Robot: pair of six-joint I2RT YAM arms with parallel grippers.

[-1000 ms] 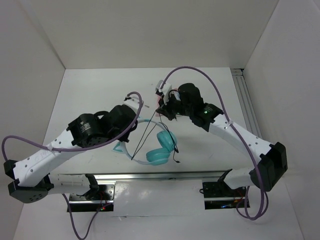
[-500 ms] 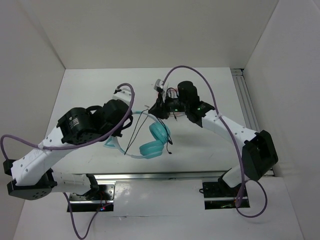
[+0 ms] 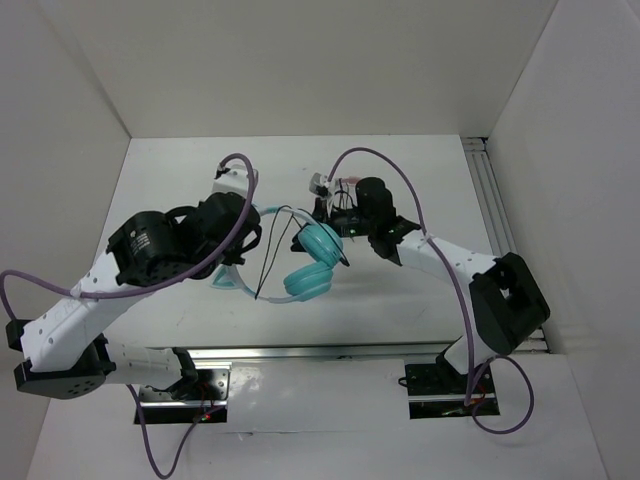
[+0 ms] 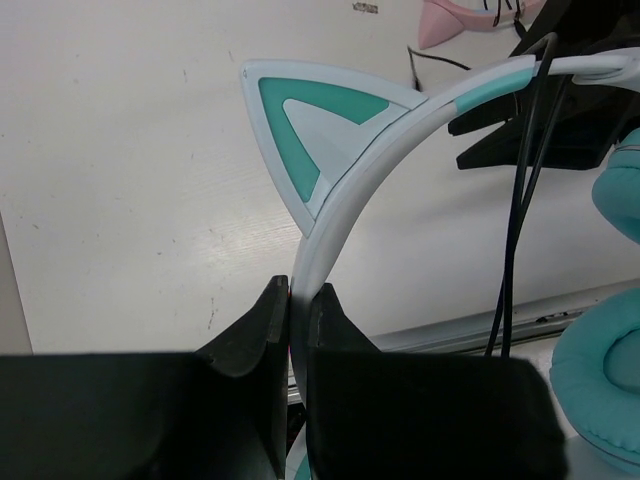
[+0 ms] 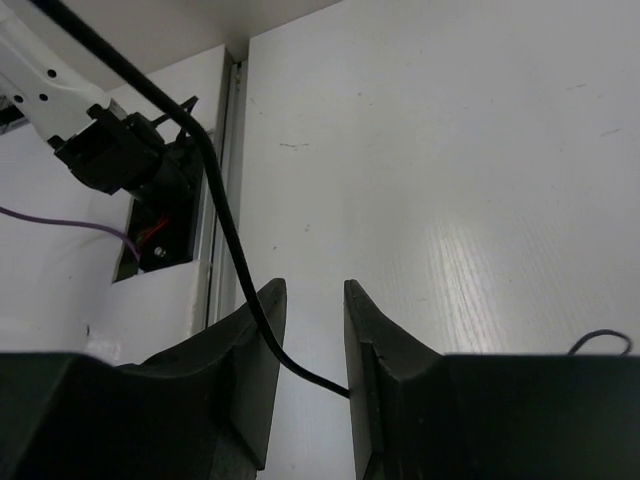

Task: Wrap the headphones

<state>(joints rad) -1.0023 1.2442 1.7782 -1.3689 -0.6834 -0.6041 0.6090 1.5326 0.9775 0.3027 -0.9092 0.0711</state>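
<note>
The headphones have teal ear cups (image 3: pixel 312 262) and a pale headband (image 4: pixel 345 215) with a cat ear (image 4: pixel 315 135). My left gripper (image 3: pixel 248 238) is shut on the headband (image 4: pixel 300 300) just below the cat ear and holds the headphones off the table. The thin black cable (image 3: pixel 270 258) hangs across the band and shows in the left wrist view (image 4: pixel 518 200). My right gripper (image 3: pixel 326 212) is just beyond the upper ear cup. Its jaws (image 5: pixel 314 290) stand a little apart, and the cable (image 5: pixel 225 225) runs over the left finger into the gap.
A pink-banded pair of headphones (image 4: pixel 455 20) lies on the table behind the right gripper. A metal rail (image 3: pixel 330 352) runs along the near edge and another (image 3: pixel 495 200) along the right side. White walls enclose the table.
The left arm has carried the headphones up and away from the near edge. The right gripper has moved left and closer to the ear cups, its arm folding in.
</note>
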